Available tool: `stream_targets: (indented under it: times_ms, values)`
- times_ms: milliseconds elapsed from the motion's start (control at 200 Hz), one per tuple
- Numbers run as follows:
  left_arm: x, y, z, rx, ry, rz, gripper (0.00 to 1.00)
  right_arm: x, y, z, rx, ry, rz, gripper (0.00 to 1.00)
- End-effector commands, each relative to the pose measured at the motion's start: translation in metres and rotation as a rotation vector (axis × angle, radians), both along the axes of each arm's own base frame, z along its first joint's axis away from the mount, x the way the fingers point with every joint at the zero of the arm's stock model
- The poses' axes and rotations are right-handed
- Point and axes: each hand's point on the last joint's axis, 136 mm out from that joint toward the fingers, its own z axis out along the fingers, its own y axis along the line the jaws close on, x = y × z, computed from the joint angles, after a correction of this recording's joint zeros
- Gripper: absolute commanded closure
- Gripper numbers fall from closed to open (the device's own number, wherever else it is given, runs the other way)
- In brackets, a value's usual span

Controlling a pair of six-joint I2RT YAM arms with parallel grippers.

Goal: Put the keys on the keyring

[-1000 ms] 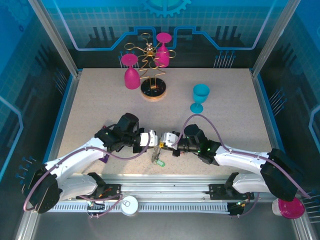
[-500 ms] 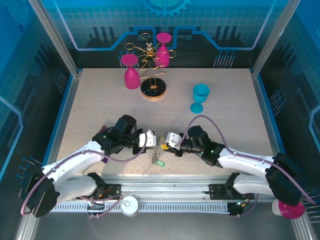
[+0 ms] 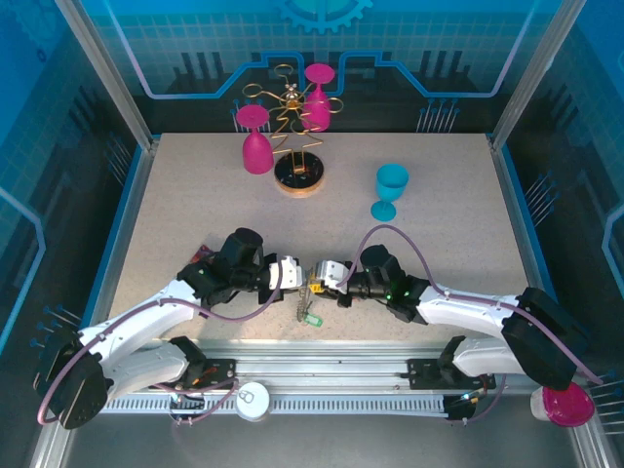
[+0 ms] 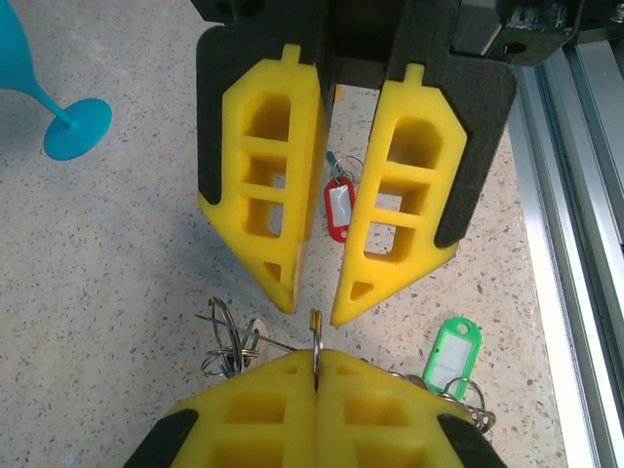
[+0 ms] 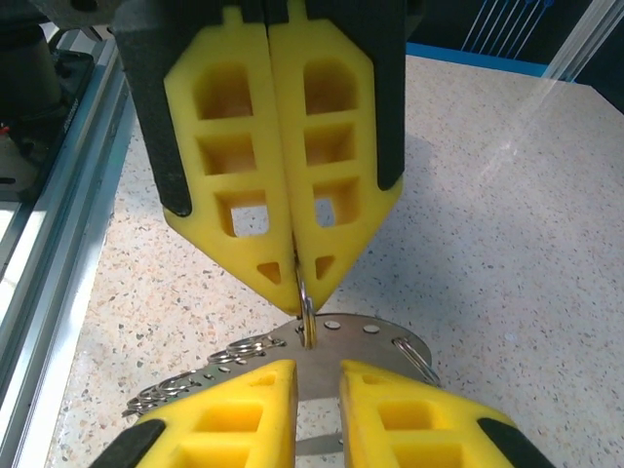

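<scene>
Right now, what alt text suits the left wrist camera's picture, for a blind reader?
The left gripper, yellow fingers shut, pinches a thin metal ring, facing the right gripper, whose yellow fingers stand slightly apart. Behind shows a red plastic tag; a green plastic tag and a turquoise cup's foot rest on the speckled table.

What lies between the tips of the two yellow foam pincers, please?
A thin metal ring, pinched in the shut left pincer, pokes into that gap; the right wrist view shows it.
</scene>
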Motion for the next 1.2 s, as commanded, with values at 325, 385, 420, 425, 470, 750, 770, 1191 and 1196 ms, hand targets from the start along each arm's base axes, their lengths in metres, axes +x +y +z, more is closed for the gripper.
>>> stream_targets:
  times_ms: [325,385,420,425,470,750,770,1191,1196]
  values:
    - [-0.01,-0.009,0.01,-0.064,0.003,-0.049,1.0,-0.002,0.02,0.025,0.09,-0.037,0.055,0.85]
    - [-0.01,-0.009,0.011,-0.071,0.005,-0.053,1.0,-0.002,0.021,0.025,0.088,-0.039,0.059,0.91]
    - [-0.011,-0.01,0.012,-0.072,0.007,-0.056,1.0,-0.002,0.021,0.026,0.091,-0.042,0.06,0.96]
    - [-0.011,-0.01,0.012,-0.073,0.007,-0.057,1.0,-0.002,0.021,0.026,0.091,-0.042,0.059,0.97]
    - [-0.011,-0.009,0.012,-0.072,0.008,-0.056,1.0,-0.002,0.021,0.027,0.096,-0.046,0.058,1.0]
    - [-0.006,0.005,0.007,-0.03,-0.023,0.024,0.64,-0.002,0.012,0.02,0.069,-0.036,0.037,1.0]
    - [-0.006,0.007,0.007,-0.028,-0.023,0.029,0.64,-0.002,0.012,0.019,0.066,-0.034,0.037,1.0]
    - [-0.003,0.01,-0.001,-0.013,-0.012,0.051,0.68,-0.005,0.012,0.023,0.074,-0.032,0.053,1.0]
    - [-0.003,0.009,-0.001,-0.014,-0.013,0.05,0.68,-0.005,0.012,0.024,0.074,-0.033,0.052,1.0]
